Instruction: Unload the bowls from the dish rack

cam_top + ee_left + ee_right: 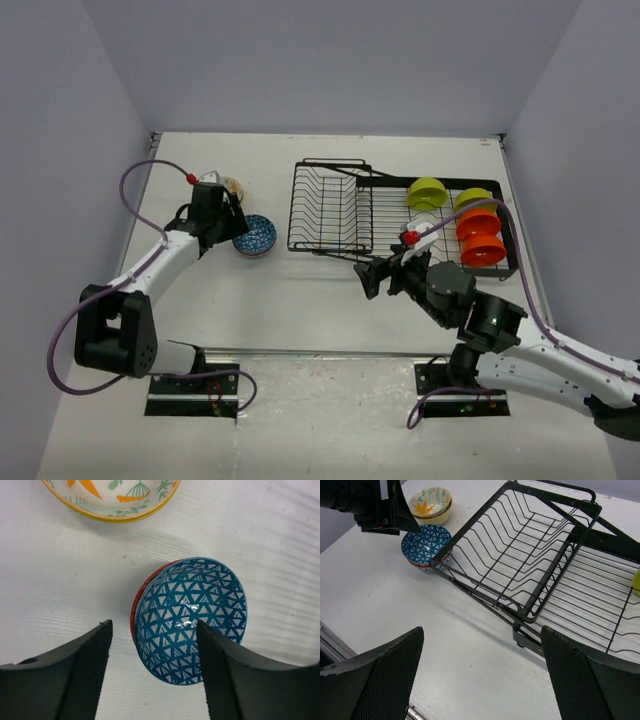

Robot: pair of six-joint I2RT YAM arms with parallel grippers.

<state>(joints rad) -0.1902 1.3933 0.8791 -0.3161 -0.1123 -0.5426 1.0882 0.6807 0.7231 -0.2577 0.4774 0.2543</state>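
Only top external shows orange bowls (480,237) in dish rack (335,205).

Top cam overlooks table (300,300); L wrist near, R wrist farther, all share blue bowl (192,617).

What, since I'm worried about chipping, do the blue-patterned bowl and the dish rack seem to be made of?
The blue-patterned bowl looks like glazed ceramic: a bright glossy glint sits at its bottom, and the blue lattice lies smoothly under the shine. Glossy melamine cannot be ruled out. The dish rack looks like thin metal wire with a black coating: it has slim, evenly bent rods in a uniform dark satin finish with no bare metal showing.
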